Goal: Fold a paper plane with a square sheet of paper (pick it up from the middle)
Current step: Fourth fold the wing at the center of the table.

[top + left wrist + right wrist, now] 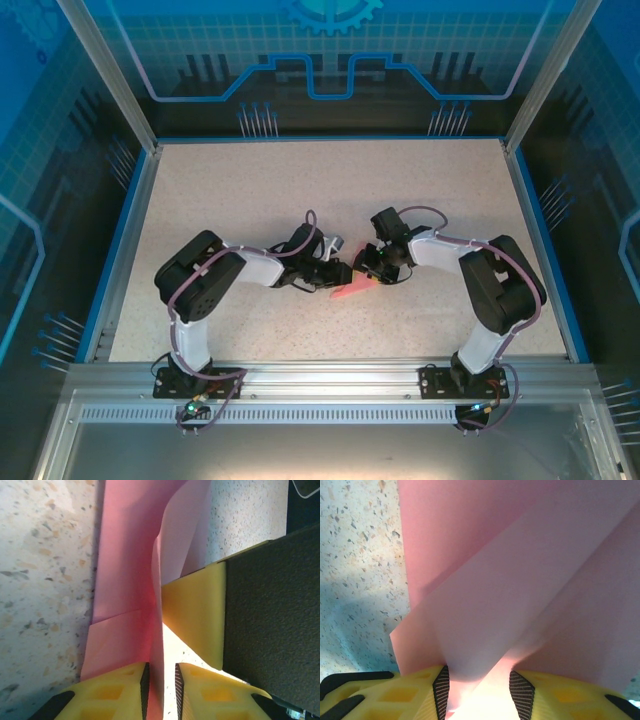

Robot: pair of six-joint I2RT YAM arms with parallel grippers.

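The pink sheet of paper (352, 292) lies at mid-table, folded into several layers with lengthwise creases. My left gripper (343, 276) and right gripper (376, 270) meet over it from either side. In the left wrist view an upright fold of the paper (125, 580) stands between the jaws of the left gripper (162, 669); it leans on the left pad, with a gap to the right pad. A yellow finger of the right gripper (195, 615) rests just beyond it. In the right wrist view layered flaps of the paper (510, 580) run down between the wide-apart jaws of the right gripper (477, 675).
The speckled tabletop (250, 190) stretches all around the paper. A blue rim (120, 250) and metal posts border it. Both arm bases sit on the rail (320, 380) at the near edge.
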